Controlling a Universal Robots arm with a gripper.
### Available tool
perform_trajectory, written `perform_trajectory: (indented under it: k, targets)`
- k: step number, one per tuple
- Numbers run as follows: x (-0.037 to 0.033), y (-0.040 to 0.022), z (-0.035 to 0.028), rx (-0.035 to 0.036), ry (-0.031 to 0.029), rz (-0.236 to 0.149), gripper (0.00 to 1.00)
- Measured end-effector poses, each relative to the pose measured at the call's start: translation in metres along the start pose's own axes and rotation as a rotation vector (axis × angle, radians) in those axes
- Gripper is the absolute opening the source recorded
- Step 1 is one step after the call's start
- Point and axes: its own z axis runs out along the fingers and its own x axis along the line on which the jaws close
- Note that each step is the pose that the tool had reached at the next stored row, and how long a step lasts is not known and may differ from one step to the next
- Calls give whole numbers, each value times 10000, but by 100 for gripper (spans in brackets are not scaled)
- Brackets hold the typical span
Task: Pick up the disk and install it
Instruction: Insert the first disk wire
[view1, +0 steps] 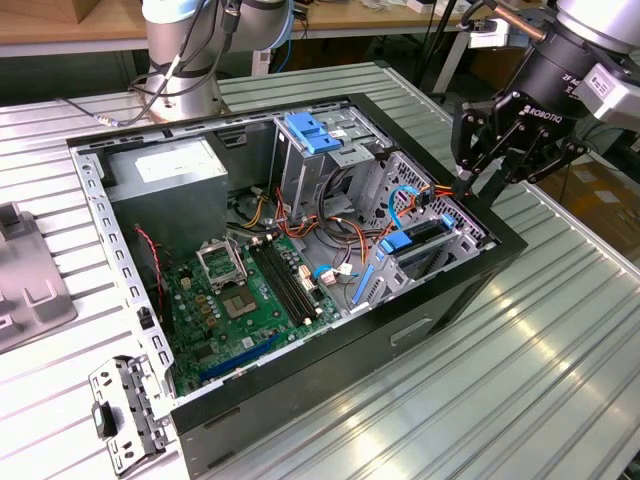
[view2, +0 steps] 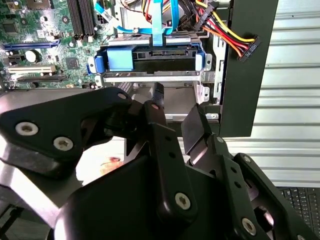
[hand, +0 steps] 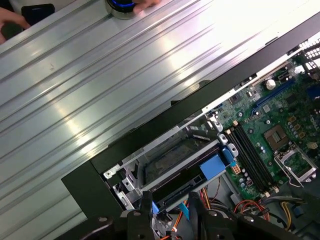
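A computer case (view1: 430, 330) lies on the table (view1: 560, 380). Inside it, the power supply (view1: 165, 170) sits at the far corner on the exterior view's left, with the motherboard (view1: 250, 300) in front of it. The disk (view1: 420, 235) sits in a bay by the right wall, and the gripper (view1: 475, 185) hangs just above that wall.

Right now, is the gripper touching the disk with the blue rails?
Apart. The second wrist view shows a strip of bare cage metal between the open gripper and the disk, which sits in its bay.
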Motion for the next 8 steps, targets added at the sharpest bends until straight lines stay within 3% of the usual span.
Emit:
perform_trajectory:
  k: [8]
  targets:
    - [34,-22,-2,0,0,-3,42]
